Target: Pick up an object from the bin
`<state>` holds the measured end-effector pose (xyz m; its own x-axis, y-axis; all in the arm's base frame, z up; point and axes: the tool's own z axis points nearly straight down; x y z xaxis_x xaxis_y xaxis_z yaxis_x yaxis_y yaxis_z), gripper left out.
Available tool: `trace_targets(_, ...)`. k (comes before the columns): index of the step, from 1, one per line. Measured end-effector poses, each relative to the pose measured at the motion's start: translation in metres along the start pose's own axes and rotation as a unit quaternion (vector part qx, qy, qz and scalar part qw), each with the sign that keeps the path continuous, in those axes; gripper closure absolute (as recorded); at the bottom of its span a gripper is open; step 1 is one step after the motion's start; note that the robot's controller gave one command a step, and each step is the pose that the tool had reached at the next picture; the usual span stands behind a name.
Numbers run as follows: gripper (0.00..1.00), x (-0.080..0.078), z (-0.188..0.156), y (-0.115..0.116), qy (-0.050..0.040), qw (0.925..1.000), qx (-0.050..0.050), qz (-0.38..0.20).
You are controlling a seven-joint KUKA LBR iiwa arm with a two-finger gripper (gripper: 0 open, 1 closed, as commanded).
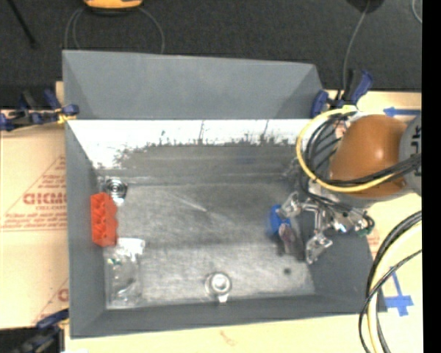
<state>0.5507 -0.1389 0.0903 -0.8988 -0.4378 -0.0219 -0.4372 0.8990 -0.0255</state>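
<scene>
My arm hung in from the right, gripper [306, 228] low at the bin's [206, 226] right end, grip state couldn't tell; small blue piece [275, 220] just left of it, long axis unclear

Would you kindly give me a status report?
End effector at grey metal bin's right side. Small blue object beside it. Orange ridged block far left, apart.

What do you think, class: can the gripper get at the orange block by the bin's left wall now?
Probably yes: the orange block lies uncovered, with bare bin floor between it and the gripper at the right.
</scene>
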Motion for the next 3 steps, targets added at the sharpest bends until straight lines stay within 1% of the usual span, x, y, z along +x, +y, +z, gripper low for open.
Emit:
trace_targets(1, 0.0, -0.011, -0.001, -0.002, -0.0084, 0.9983, 0.002, -0.057)
trace_targets(2, 1.0, -0.012, -0.002, 0.0, -0.0072, 0.9982, -0.001, -0.059)
trace_targets(3, 1.0, -0.02, -0.112, -0.007, 0.005, 0.994, -0.009, -0.109)
